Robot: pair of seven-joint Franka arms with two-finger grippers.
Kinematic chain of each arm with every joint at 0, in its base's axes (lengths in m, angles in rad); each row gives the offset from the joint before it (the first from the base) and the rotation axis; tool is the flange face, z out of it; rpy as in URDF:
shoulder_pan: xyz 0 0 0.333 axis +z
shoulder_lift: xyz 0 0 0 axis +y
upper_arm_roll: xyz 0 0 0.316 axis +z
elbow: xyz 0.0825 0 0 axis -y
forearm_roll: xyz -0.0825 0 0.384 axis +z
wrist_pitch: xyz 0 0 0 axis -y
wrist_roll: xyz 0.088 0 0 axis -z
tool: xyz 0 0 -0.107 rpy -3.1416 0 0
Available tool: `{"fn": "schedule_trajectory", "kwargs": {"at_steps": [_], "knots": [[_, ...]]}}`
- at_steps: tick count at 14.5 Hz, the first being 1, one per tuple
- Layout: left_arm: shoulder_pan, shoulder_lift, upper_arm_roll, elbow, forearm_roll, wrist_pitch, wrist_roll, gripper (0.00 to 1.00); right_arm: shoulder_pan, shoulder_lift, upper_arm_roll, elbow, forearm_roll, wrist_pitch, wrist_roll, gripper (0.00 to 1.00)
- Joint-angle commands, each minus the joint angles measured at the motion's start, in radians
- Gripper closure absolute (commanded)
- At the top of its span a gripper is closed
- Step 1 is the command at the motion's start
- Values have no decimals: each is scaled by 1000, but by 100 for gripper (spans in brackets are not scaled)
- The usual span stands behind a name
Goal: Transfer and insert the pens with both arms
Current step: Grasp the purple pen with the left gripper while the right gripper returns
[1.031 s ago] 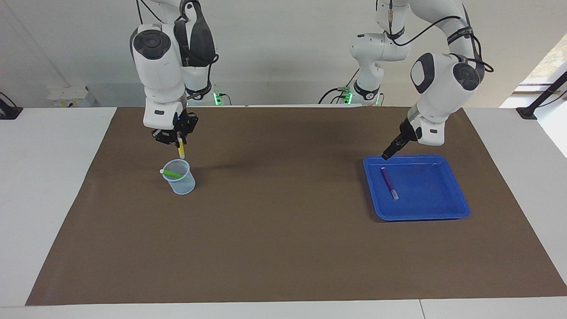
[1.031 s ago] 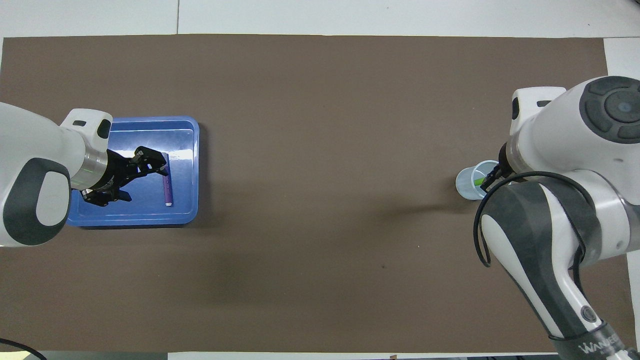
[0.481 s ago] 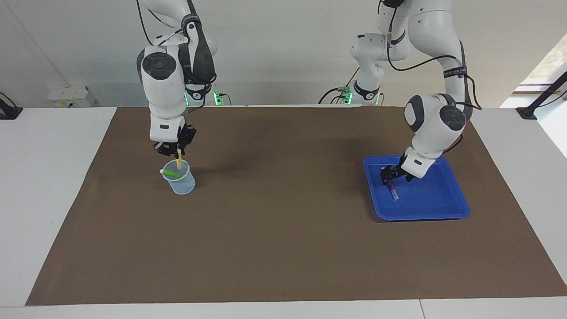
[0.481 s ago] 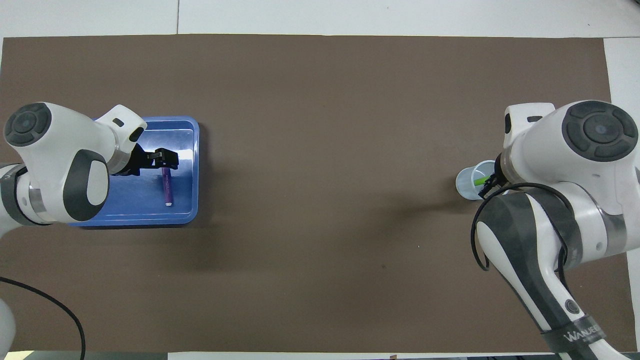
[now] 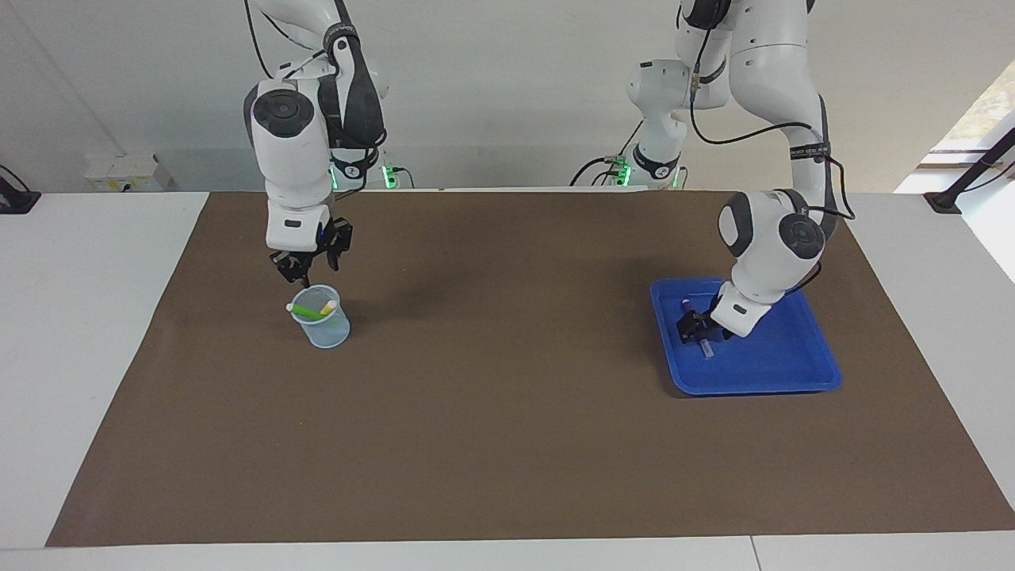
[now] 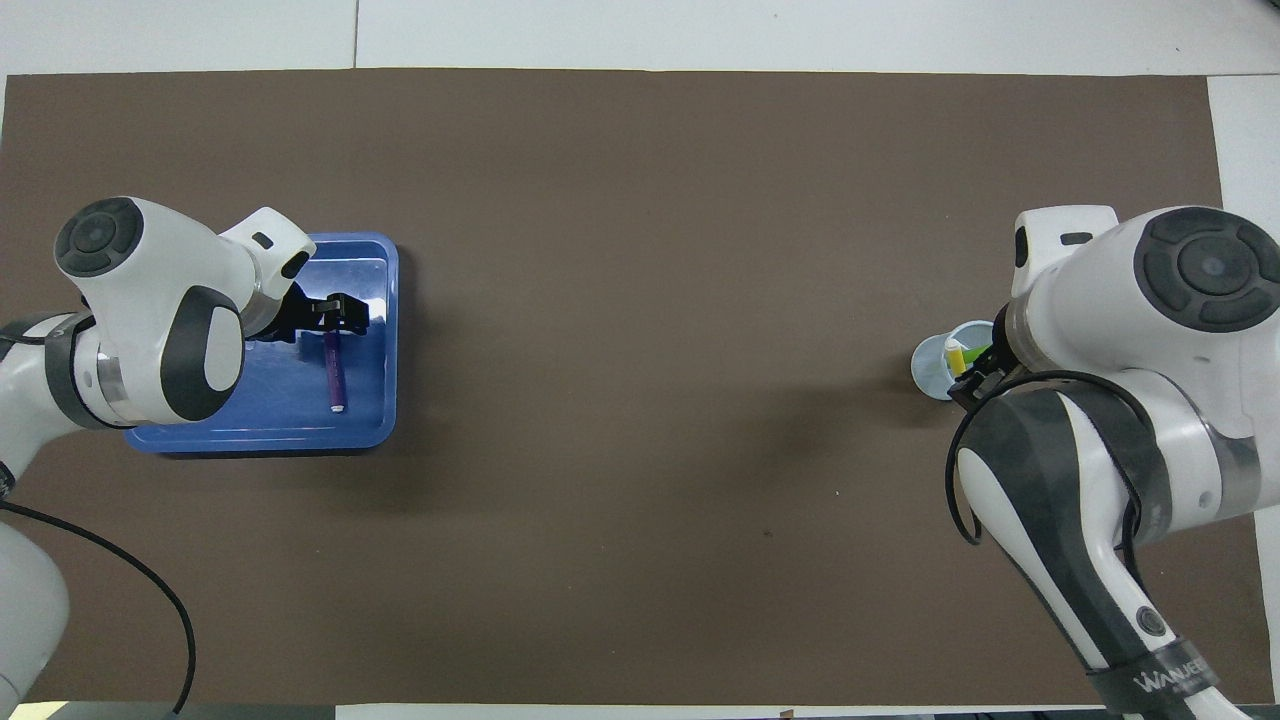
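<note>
The purple pen (image 5: 706,347) lies in the blue tray (image 5: 781,366) toward the left arm's end of the table; it also shows in the overhead view (image 6: 334,375). My left gripper (image 5: 692,331) is down in the tray, open, with its fingers either side of the pen (image 6: 335,318). The yellow pen (image 5: 327,305) and the green pen (image 5: 305,312) lean inside the clear cup (image 5: 325,329) toward the right arm's end. My right gripper (image 5: 308,268) is open and empty just above the cup's rim. In the overhead view the right arm hides a little of it.
A brown mat (image 5: 507,412) covers the table between the cup and the tray. The cup (image 6: 928,365) and the tray (image 6: 260,425) stand at the mat's two ends. White table shows around the mat.
The right gripper lowered the yellow pen into the cup, let it go and rose slightly. The left gripper came down into the tray onto the purple pen.
</note>
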Motion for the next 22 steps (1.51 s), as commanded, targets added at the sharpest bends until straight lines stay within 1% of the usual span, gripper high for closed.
{"fn": "schedule_trajectory", "kwargs": {"at_steps": [1,2,5,6,7,8,9,10,11,13,15,16,17,19,22], "knots": [[1,23,1,26,21,2,28,15,-17,-17,11,14,53,-2,-9,0],[1,23,1,24,21,2,28,22,-16,-17,11,25,123,-8,10,0],[1,23,1,18,21,2,29,31,-5,-23,12,30,322,-22,138,0],[1,23,1,16,21,2,29,38,-4,-23,15,34,378,-25,186,0],[1,23,1,16,22,-1,29,47,-2,-23,18,34,427,-25,239,0],[1,23,1,16,21,-1,29,61,2,-24,18,33,458,-27,293,0],[3,23,1,16,21,-4,28,77,2,-24,20,30,487,-37,353,0],[3,23,2,16,21,-5,28,96,6,-26,20,30,533,-48,407,0],[3,23,2,16,22,-7,28,100,13,-27,20,28,583,-51,463,0],[4,23,2,20,21,-8,28,100,41,-32,20,25,656,-48,607,0],[4,23,2,27,21,-14,28,100,59,-35,20,21,738,-50,791,0],[4,23,2,35,19,-24,26,100,58,-39,20,16,772,-50,851,0],[6,23,2,55,18,-46,26,100,56,-41,18,14,791,-50,866,0],[21,21,2,111,10,-129,15,100,58,-44,18,10,850,-47,904,0],[24,-2,2,214,4,-314,-32,100,59,-44,18,7,943,-34,922,0]]}}
